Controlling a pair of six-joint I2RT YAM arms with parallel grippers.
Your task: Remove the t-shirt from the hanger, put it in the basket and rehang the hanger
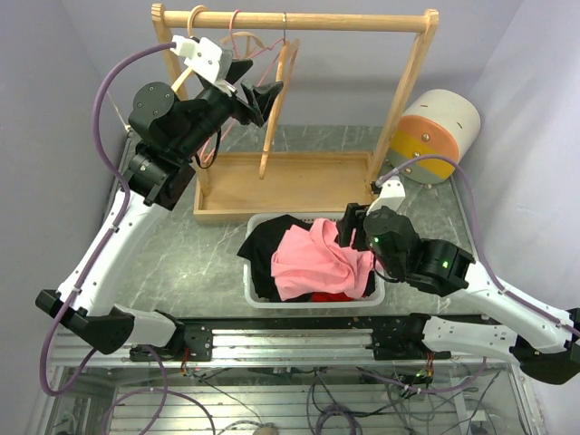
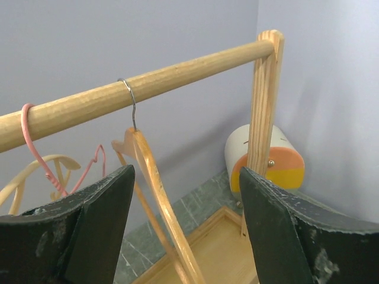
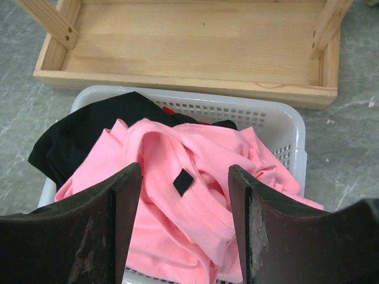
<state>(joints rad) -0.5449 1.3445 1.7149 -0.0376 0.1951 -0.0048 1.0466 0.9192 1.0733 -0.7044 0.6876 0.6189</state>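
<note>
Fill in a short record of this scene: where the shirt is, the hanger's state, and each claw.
T-shirt: pink fabric t-shirt, crumpled in the white plastic basket, partly over a black garment
Hanger: bare wooden hanger, hooked on the wooden rail
Left claw: open, up near the hanger
Right claw: open, above the t-shirt

Pale lilac walls point(image 1: 362, 82), grey marbled tabletop point(image 1: 199, 263), aluminium rail point(image 1: 290, 340) along near edge

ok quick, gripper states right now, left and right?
Left gripper: open, holding nothing, up by the wooden hanger.
Right gripper: open, holding nothing, over the pink t-shirt in the basket.
</note>
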